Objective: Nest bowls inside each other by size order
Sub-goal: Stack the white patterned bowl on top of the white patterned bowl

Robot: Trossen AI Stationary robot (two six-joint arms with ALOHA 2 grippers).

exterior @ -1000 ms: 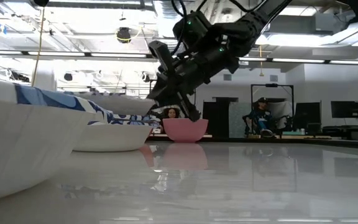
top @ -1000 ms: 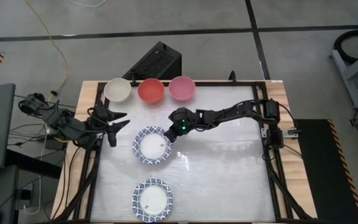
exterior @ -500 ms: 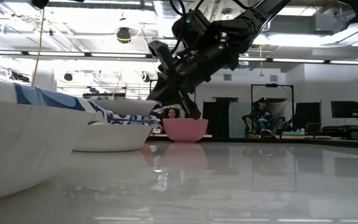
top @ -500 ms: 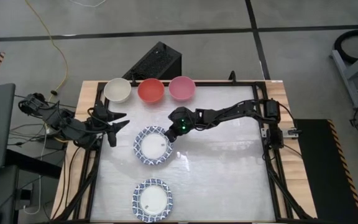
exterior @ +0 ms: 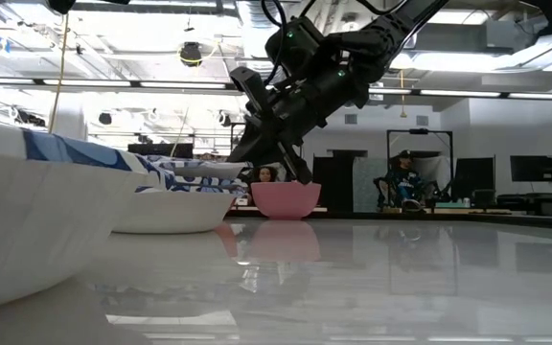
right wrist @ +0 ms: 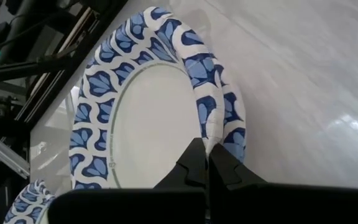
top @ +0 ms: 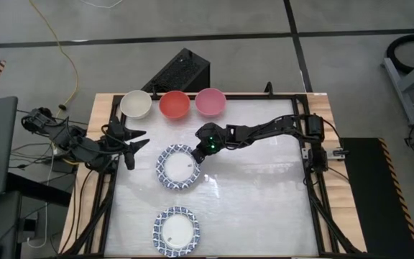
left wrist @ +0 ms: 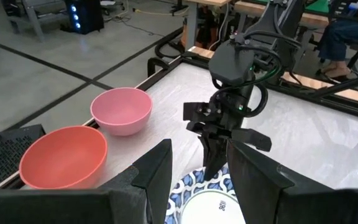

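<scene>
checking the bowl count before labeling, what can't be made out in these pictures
- How many patterned bowls are stacked under the right end effector: the high view looks straight down, so layers hide each other.
- Near patterned bowl in the low view: cut off by the left edge.
- Cream-white bowl: absent from the left wrist view, which shows only the red bowl, pink bowl and part of a blue patterned bowl.
- People behind the table, low view: too small.

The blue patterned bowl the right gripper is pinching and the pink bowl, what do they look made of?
Blue patterned bowl: likely paper, matte; thin rim with a printed pattern, pinched by the shut right gripper. Pink bowl: probably plastic, smooth and uniform in colour; ceramic can't be excluded.
</scene>
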